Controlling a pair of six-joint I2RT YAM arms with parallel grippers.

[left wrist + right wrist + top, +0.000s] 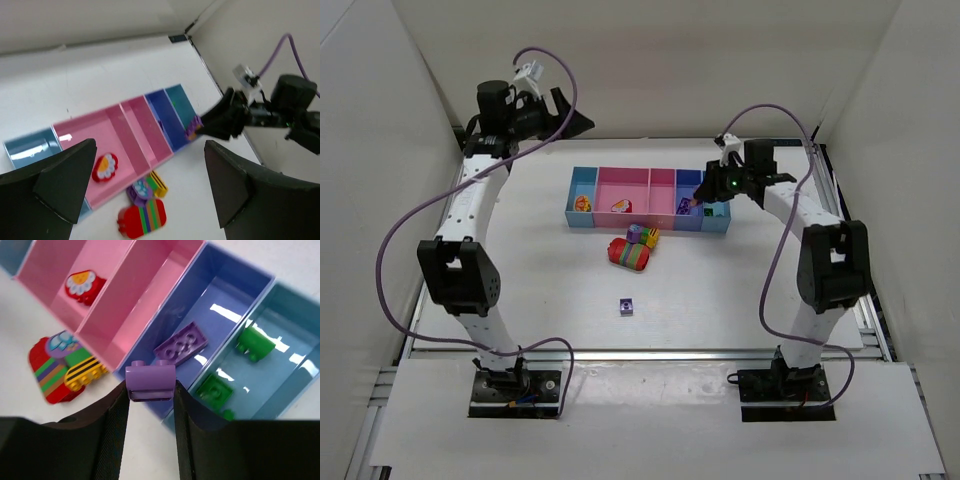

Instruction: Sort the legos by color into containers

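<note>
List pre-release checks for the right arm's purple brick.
1. Grip: right pincer clamps the purple brick between both fingers: ok.
2. Colour match: dark blue bin already holds a purple plate: ok.
3. Brick inside that bin's rim: in the wrist view it sits over the near wall: cannot tell.
4. Neighbouring light blue bin shows only green bricks, no mixing: ok.
5. Left pincer open, well apart from the right pincer: ok.
</note>
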